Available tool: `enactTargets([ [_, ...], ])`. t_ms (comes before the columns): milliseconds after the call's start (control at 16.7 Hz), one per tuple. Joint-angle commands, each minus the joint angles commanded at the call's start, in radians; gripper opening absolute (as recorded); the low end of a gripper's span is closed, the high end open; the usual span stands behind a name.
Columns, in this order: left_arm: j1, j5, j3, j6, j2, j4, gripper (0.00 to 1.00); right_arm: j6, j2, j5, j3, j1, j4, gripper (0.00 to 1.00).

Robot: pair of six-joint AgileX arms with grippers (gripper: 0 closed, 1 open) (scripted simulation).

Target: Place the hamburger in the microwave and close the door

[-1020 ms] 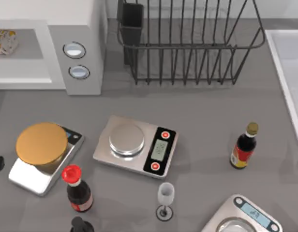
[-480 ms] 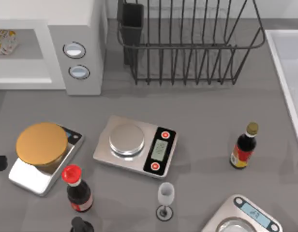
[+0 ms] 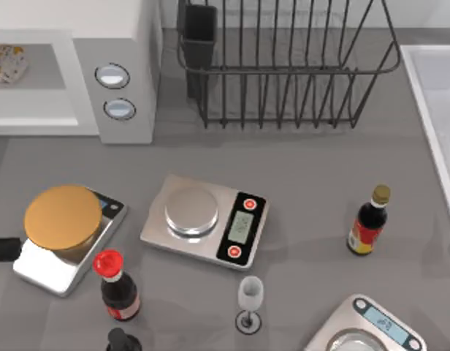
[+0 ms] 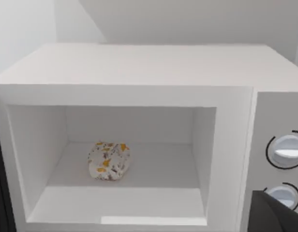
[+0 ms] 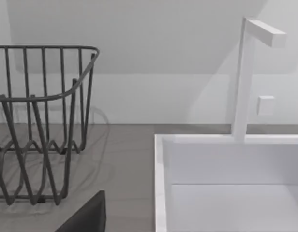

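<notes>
At the near edge of our grey surface (image 3: pixel 320 157) stand a red-capped dark sauce bottle (image 3: pixel 115 287), a small clear stemmed glass (image 3: pixel 249 300) and, toward the right, the corner of a silver scale with a blue display (image 3: pixel 371 327). Just behind the bottle we see a silver scale carrying a flat golden-orange disc (image 3: pixel 63 218), and at the top view's left edge a dark piece of our left arm (image 3: pixel 4 249) beside that scale; we cannot tell how its tool is set. In the middle lies a silver digital scale with a round steel pan and red buttons (image 3: pixel 204 219), with a dark brown bottle with a gold cap (image 3: pixel 369 221) well to its right. Farther back stands the dark wire dish rack (image 3: pixel 283 66). At the far left is the big white boxy microwave (image 4: pixel 139 67); the small pale cream hamburger with yellow-orange specks (image 4: pixel 109 160) rests on the cavity floor, toward the back. In the right wrist view, a white sink with a square tap (image 5: pixel 245 159) lies beside the rack.
</notes>
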Motion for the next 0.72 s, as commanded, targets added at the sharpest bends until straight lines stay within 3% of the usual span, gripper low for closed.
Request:
enactTargets([
  [420,0.000,-0.003,0.009,0.008,0.010,-0.003,0.00,0.000,0.000,0.000,0.000,0.000,0.000,1.00],
  [720,0.192,0.137,0.208,0.138,0.224,-0.102,0.00,0.000,0.000,0.000,0.000,0.000,0.000,1.00],
])
